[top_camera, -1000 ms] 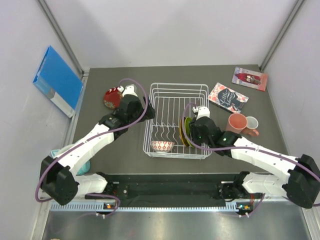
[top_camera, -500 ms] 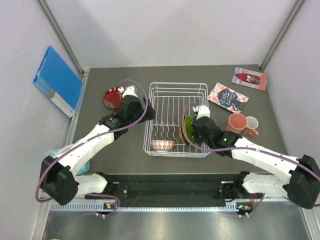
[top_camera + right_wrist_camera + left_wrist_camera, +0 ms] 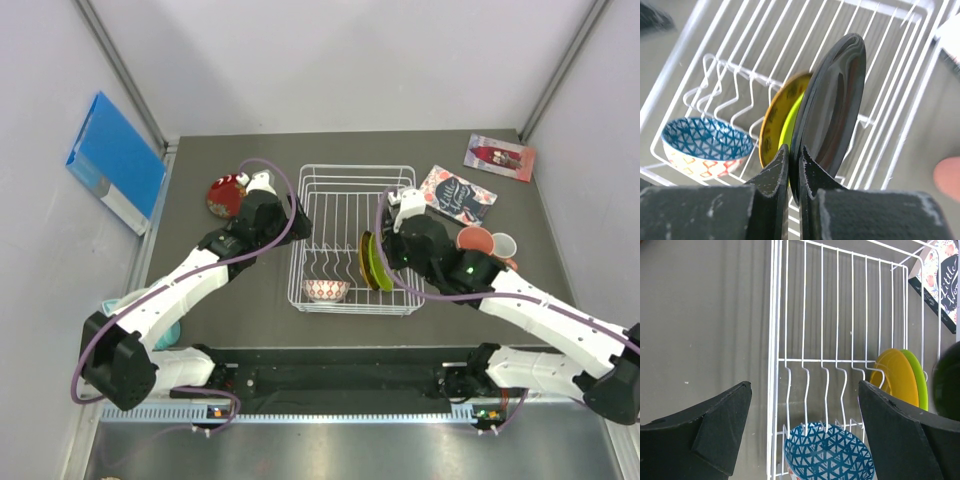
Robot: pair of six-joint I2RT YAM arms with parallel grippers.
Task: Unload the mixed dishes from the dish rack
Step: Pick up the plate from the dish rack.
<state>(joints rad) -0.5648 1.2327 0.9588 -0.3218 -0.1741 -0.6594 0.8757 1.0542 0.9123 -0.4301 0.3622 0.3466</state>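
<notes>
The white wire dish rack (image 3: 355, 168) stands mid-table. An amber plate (image 3: 365, 262) and a lime-green plate (image 3: 378, 271) stand in its near right slots. A small patterned bowl (image 3: 325, 291) sits in its near left corner. My right gripper (image 3: 794, 150) is shut on the rim of a black plate (image 3: 832, 95) and holds it upright just above the rack, beside the lime plate (image 3: 790, 131). My left gripper (image 3: 805, 390) is open and empty, over the rack's left side (image 3: 774, 340), above the bowl (image 3: 827, 452).
A red plate (image 3: 222, 195) lies left of the rack. A salmon mug (image 3: 475, 240) and a white mug (image 3: 503, 245) stand to its right. Two booklets (image 3: 457, 194) (image 3: 499, 157) lie at the far right. A blue folder (image 3: 115, 162) leans on the left wall.
My right gripper has risen with the black plate, which has come away from the lime plate. The left arm has not moved.
</notes>
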